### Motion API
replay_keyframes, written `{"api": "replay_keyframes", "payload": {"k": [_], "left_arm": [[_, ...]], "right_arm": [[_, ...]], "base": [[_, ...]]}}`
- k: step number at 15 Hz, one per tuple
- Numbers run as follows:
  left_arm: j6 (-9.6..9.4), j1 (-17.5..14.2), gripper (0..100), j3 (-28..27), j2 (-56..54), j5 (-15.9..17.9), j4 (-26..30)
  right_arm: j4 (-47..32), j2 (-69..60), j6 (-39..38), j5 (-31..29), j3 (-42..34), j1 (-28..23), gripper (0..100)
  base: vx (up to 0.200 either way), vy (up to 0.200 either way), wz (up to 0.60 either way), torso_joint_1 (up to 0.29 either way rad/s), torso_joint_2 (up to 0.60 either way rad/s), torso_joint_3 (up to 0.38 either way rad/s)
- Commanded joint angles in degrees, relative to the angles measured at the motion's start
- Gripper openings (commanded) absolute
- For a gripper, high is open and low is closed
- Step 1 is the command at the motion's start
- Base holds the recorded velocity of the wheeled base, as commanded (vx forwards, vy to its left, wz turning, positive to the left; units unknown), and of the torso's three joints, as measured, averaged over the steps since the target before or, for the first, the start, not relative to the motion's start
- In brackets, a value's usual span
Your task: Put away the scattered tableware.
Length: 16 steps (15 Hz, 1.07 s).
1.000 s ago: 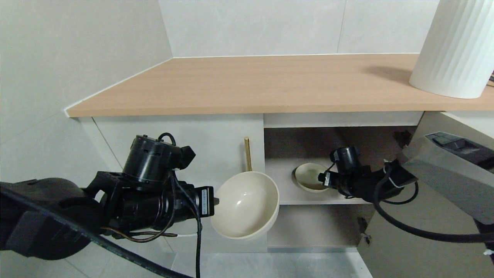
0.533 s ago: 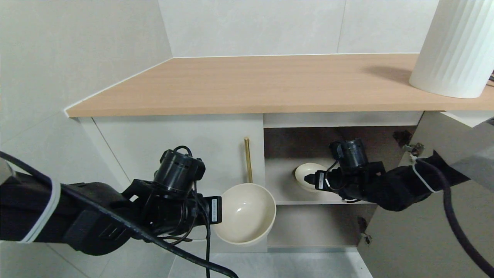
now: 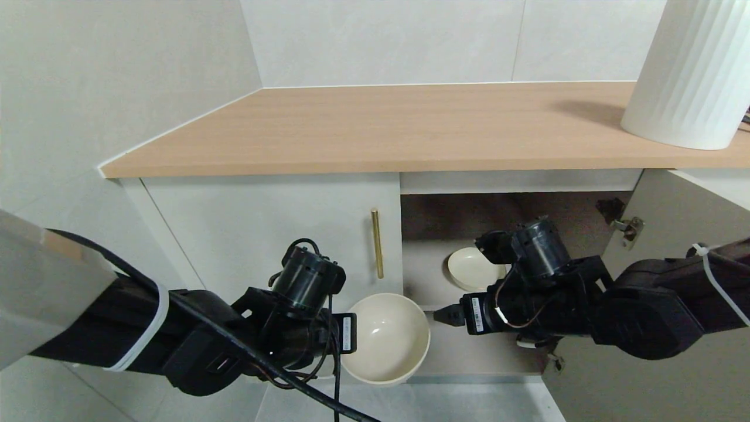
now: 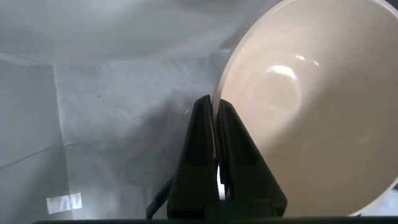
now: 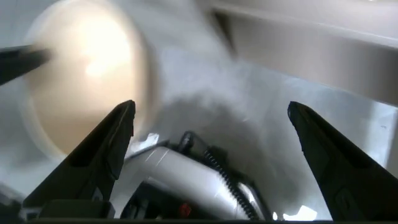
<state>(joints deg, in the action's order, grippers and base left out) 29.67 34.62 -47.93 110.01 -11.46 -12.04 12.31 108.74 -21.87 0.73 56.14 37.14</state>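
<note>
Cream bowl (image 3: pixel 387 343) in left hand (image 4: pixel 214 118), label (image 3: pixel 348 333) illegible

The bowl (image 3: pixel 387 343) in my left gripper (image 3: pixel 350 333) is smooth and glossy, like glazed ceramic, with bright glints inside. My fingers (image 4: pixel 199 143) on its rim look like matt black plastic. The countertop (image 3: pixel 381 129) shows matt wood grain. The cabinet door (image 3: pixel 263 223) has a smooth matt face, and its handle (image 3: pixel 378 243) is brass-coloured metal.
</note>
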Motion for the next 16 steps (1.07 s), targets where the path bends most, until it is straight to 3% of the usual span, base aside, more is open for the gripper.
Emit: {"api": "replay_keyframes", "payload": {"k": [1, 11, 12, 16], "left_arm": [[-0.05, 1.6, 0, 0.3, 0.2, -0.1, 0.1], [-0.14, 3.9, 0, 0.5, -0.2, -0.8, 0.2], [-0.14, 4.0, 0, 0.5, -0.2, -0.8, 0.2], [-0.14, 4.0, 0, 0.5, -0.2, -0.8, 0.2]], "right_arm": [[-0.3, -0.2, 0.2, 0.1, -0.8, 2.5, 100], [1.8, 5.7, 1.2, -3.7, -0.2, 4.3, 100], [1.8, 5.8, 1.2, -3.6, -0.2, 4.3, 0], [1.8, 5.8, 1.2, -3.6, -0.2, 4.3, 0]], "base": [[0.0, 0.0, 0.0, 0.0, 0.0, 0.0], [0.0, 0.0, 0.0, 0.0, 0.0, 0.0], [0.0, 0.0, 0.0, 0.0, 0.0, 0.0], [0.0, 0.0, 0.0, 0.0, 0.0, 0.0]]}}
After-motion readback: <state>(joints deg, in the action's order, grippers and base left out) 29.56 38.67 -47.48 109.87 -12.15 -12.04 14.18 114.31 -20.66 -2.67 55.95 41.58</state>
